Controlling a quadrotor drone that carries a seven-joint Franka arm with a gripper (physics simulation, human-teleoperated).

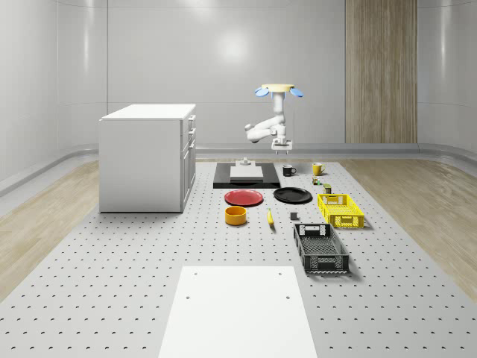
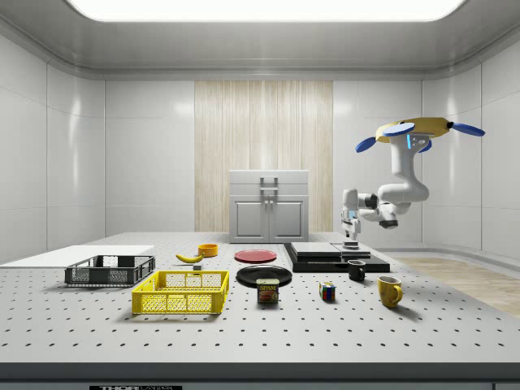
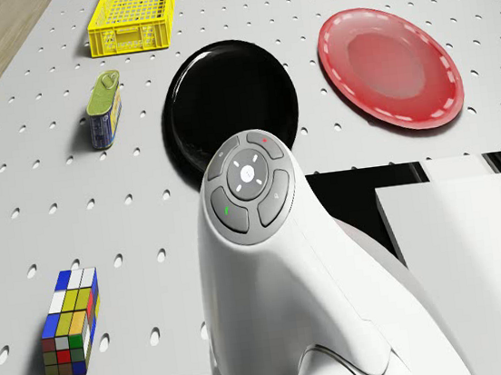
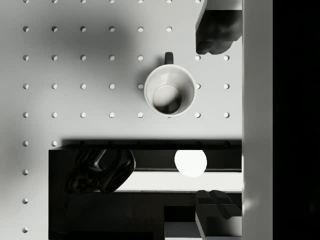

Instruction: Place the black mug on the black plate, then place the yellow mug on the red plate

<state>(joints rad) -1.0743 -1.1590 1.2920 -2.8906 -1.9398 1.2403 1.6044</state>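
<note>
Drone: I see the drone point(image 1: 279, 90) hovering high over the far end of the table point(image 1: 112, 283), above the spot where the black mug sits; in the side view it hangs at that view's right, well above everything.
Arm: my arm point(image 2: 398, 191) drops from the drone's belly, bends back at the elbow, runs level, then turns the wrist straight down. In the drone view the white arm link point(image 3: 271, 276) reaches forward over the black plate's near edge.
Gripper: the gripper point(image 2: 351, 238) points straight down, in the air above the black mug and beside the black base slab point(image 1: 247, 176).
Fingers: in the wrist view I see one finger point(image 4: 216, 30) on each side of the mug, spread wide apart and touching nothing, so the pincer is released.
Black mug: the black mug point(image 4: 170, 90) stands upright on the table just beside the slab, white inside, handle pointing away from the slab; it lies between my fingers' lines, well below them.
Black plate: the black plate point(image 1: 292, 195) lies bare, near the mug.
Yellow mug: the yellow mug point(image 1: 317, 168) stands upright on the table, near the black mug.
Red plate: the red plate point(image 1: 244, 198) lies bare beside the black plate.
</note>
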